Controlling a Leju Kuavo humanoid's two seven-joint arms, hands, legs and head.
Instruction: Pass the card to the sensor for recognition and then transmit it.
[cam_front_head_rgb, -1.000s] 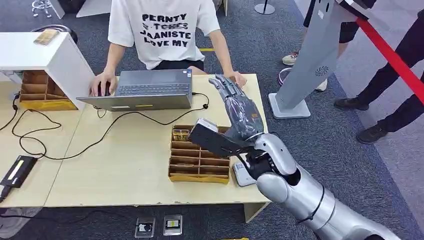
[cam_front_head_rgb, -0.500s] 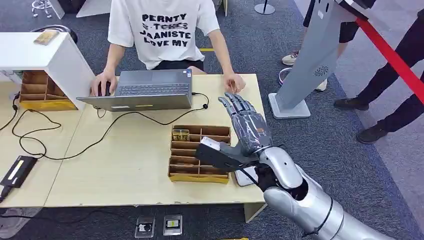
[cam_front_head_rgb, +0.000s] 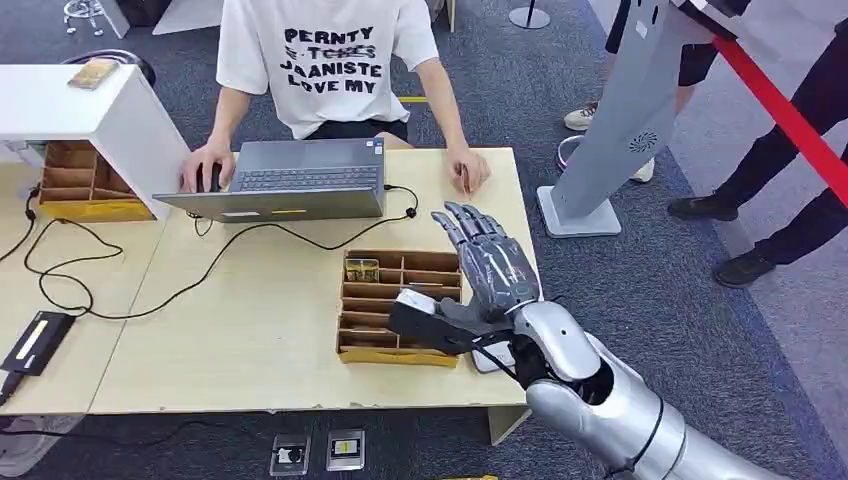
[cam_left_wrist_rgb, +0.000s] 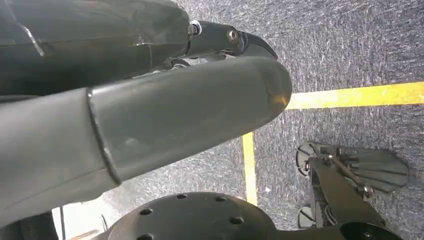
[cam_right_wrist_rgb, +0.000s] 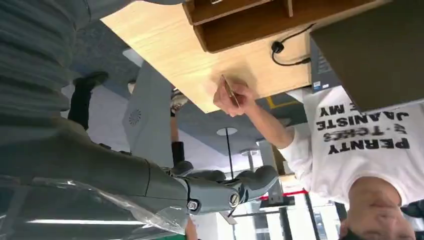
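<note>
A person seated across the table pinches a thin card (cam_front_head_rgb: 466, 180) in the hand resting at the table's far right corner; the card (cam_right_wrist_rgb: 230, 92) stands on edge against the wood. My right hand (cam_front_head_rgb: 490, 272) hovers over the right end of a brown divided box (cam_front_head_rgb: 395, 355), fingers stretched toward the person, thumb out to the side, nothing in it. Its dark fingers (cam_right_wrist_rgb: 215, 195) hang apart from the card. A white flat sensor (cam_front_head_rgb: 490, 358) lies on the table beneath my right wrist, partly hidden. My left hand (cam_left_wrist_rgb: 150, 125) hangs over the carpet, holding nothing.
An open laptop (cam_front_head_rgb: 290, 180) with a black cable sits before the person. A white shelf (cam_front_head_rgb: 100, 110) with another brown box stands at the left, and a black device (cam_front_head_rgb: 35, 340) lies near the left front edge. A grey stand (cam_front_head_rgb: 620, 130), red tape and bystanders' feet are to the right.
My right hand has drawn back from near the person's hand toward me and dropped lower, still holding nothing. The person's hand with the card stays at the table corner.
</note>
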